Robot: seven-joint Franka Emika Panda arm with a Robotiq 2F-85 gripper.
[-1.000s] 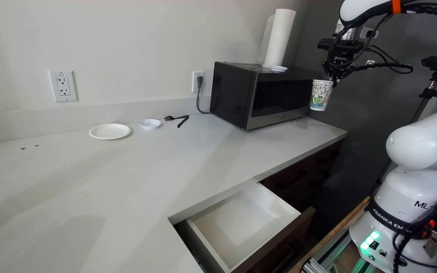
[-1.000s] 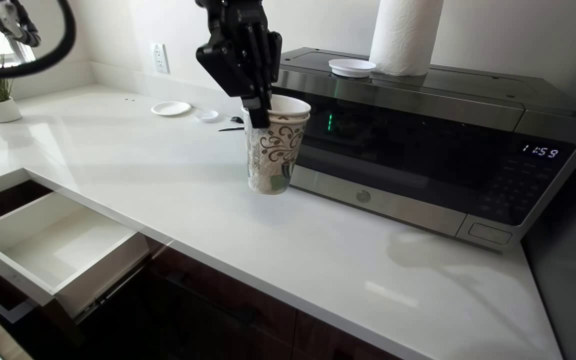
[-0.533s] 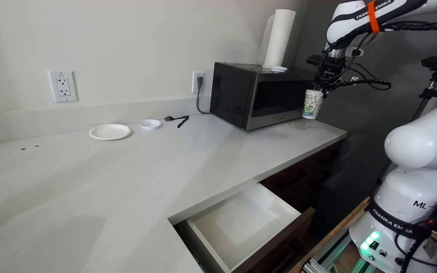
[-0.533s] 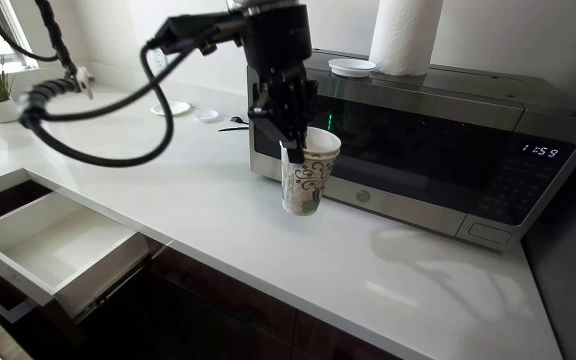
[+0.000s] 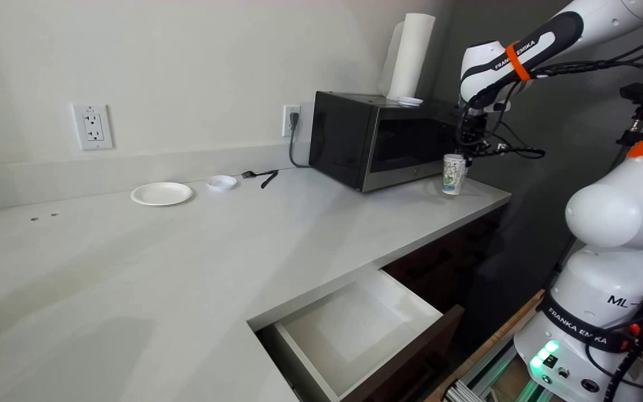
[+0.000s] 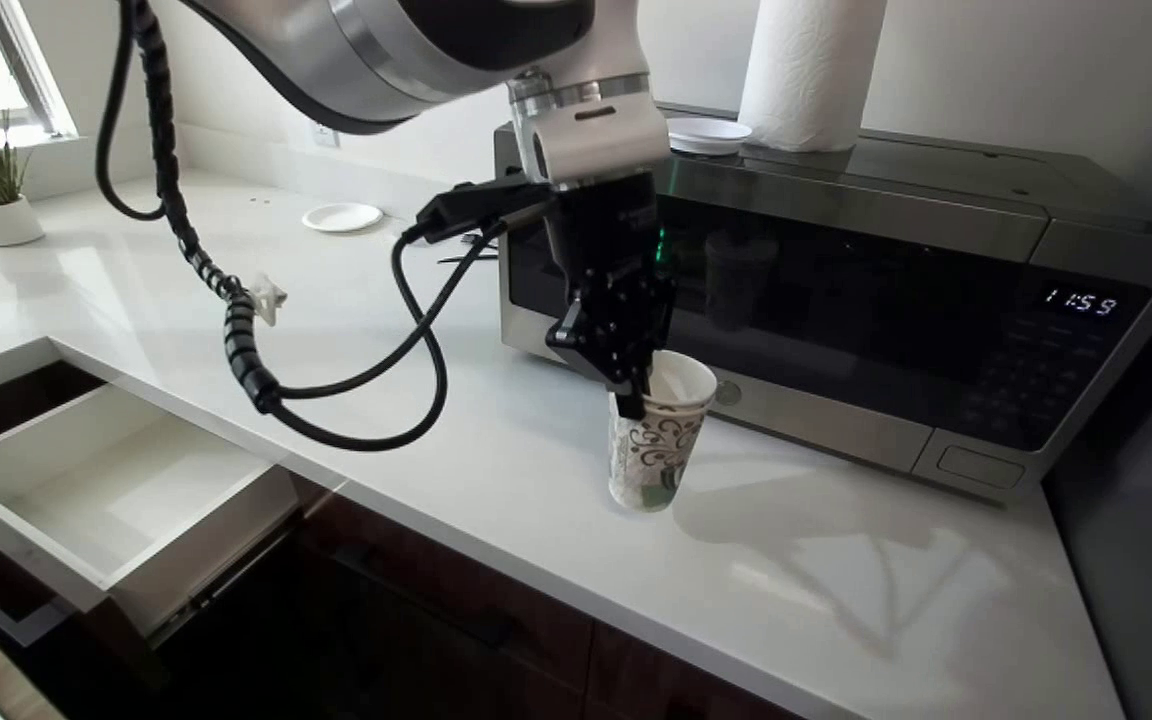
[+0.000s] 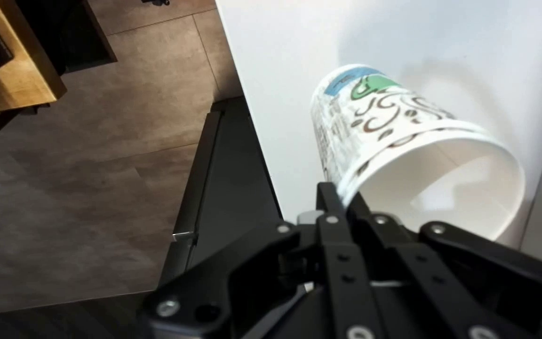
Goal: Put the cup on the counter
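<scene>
The cup [image 6: 661,455] is a whitish paper cup with brown swirls and green and blue print. A second rim line shows just under its top rim. My gripper [image 6: 639,395] is shut on the cup's wall at the rim, one finger inside and one outside, as the wrist view [image 7: 344,202] shows. The cup [image 7: 379,108] is nearly upright, slightly tilted, low over the pale counter [image 6: 436,420] in front of the microwave. I cannot tell whether its base touches the counter. In an exterior view the cup [image 5: 453,176] is near the counter's far right end.
The black microwave [image 6: 836,300] stands close behind the cup, with a paper roll [image 6: 811,75] and white lids [image 6: 704,135] on top. A plate [image 5: 162,194], small white dish [image 5: 221,182] and black cutlery [image 5: 263,176] lie along the wall. A drawer [image 5: 355,324] stands open.
My gripper has moved down with the cup in it, from beside the microwave's upper front to low over the counter. It has also shifted toward the right in an exterior view.
</scene>
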